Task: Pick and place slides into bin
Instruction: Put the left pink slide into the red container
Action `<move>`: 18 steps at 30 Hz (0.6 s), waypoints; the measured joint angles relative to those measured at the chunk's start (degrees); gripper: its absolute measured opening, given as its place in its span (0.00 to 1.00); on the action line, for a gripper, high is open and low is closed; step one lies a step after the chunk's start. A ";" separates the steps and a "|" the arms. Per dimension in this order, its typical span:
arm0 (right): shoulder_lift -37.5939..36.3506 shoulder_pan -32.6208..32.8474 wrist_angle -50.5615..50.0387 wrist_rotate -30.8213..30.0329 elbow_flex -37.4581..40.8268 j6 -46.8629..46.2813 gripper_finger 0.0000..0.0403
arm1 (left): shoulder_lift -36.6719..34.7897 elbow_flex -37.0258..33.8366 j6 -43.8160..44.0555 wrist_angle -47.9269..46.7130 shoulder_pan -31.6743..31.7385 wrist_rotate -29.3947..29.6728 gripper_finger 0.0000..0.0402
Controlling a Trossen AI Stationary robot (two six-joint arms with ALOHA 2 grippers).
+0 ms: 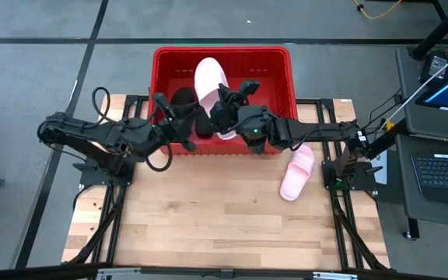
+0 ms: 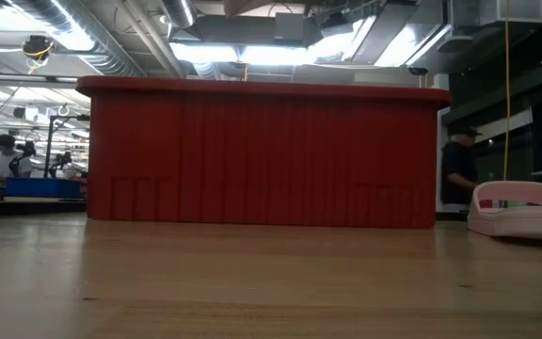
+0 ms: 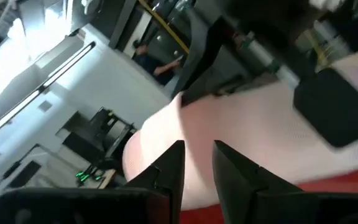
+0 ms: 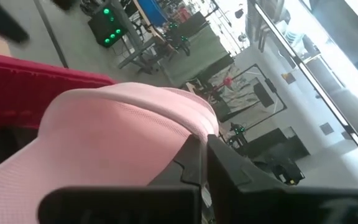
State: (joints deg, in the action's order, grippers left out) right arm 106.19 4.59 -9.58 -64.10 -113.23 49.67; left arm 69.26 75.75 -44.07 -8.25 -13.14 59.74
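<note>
The red bin (image 1: 278, 78) stands at the table's far edge; its near wall fills the low view (image 2: 262, 155). One pale pink slide (image 1: 208, 78) is over the bin's middle, and my right gripper (image 1: 225, 105) is shut on it. Black slides (image 1: 183, 99) lie in the bin's left part. My left gripper (image 1: 164, 109) is over the bin's left side, its fingers (image 3: 197, 165) a little apart and empty, pointing at the pink slide (image 3: 241, 124). The second pink slide (image 1: 296, 171) lies sole down on the table at the right (image 2: 520, 207). My right gripper pinches the pink slide between its two fingers at the slide's right-hand side (image 4: 179, 134), about midway along it. The fingers come from the table's right. The slide is inside the bin's outline, toe toward the far wall; whether it rests on anything, I cannot tell.
The bin's near wall (image 1: 224, 148) lies under both forearms. Bare wooden table (image 1: 208, 210) spreads in front of the bin. A desk with a laptop (image 1: 442, 171) stands off the table's right side. People show in the room beyond (image 2: 457, 169).
</note>
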 joint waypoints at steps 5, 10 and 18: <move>0.00 -0.88 0.41 -1.06 0.00 -0.10 0.03 | -2.32 0.00 0.21 -3.78 -1.90 3.35 0.19; 0.00 -3.56 0.42 -2.23 0.00 -2.98 0.03 | -5.59 0.00 -1.54 -6.44 -2.95 3.40 0.19; -0.13 -8.35 -3.06 -0.58 0.00 -13.12 0.03 | -11.28 0.00 -0.38 -9.98 -4.10 3.57 0.16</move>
State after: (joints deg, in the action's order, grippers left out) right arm 106.06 -3.76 -12.64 -64.68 -113.23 36.54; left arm 57.99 75.75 -44.45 -18.23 -17.23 63.31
